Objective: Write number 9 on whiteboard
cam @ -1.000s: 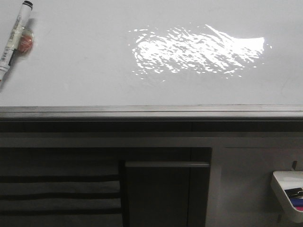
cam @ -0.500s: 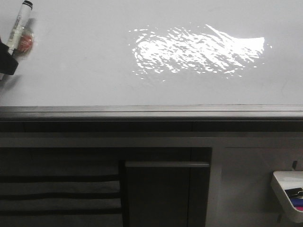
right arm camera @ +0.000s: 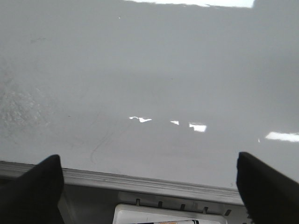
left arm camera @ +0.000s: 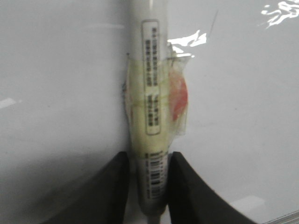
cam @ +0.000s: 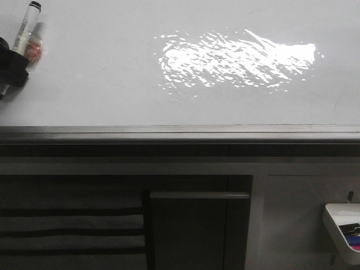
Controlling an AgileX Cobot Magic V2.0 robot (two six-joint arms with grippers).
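Observation:
The whiteboard [cam: 112,84] is glossy white, with a bright wavy glare [cam: 236,59] and a dark grey edge rail [cam: 180,134]. No number 9 shows on it. A white marker [cam: 25,31] with a black cap lies against the board at the far left, with a reddish piece [cam: 35,50] taped to its side. My left gripper [cam: 10,67] is shut on the marker's lower barrel. In the left wrist view the marker [left arm camera: 152,93] sits between both dark fingers of the gripper [left arm camera: 148,161]. My right gripper [right arm camera: 147,161] is open and empty over the board's rail.
A small white tray [cam: 343,230] with coloured items hangs below the rail at the lower right; it also shows in the right wrist view [right arm camera: 163,213]. Dark cabinet panels [cam: 197,230] lie below the board.
My left gripper has come into the front view from the left edge and closed on the marker. The marker has hardly moved.

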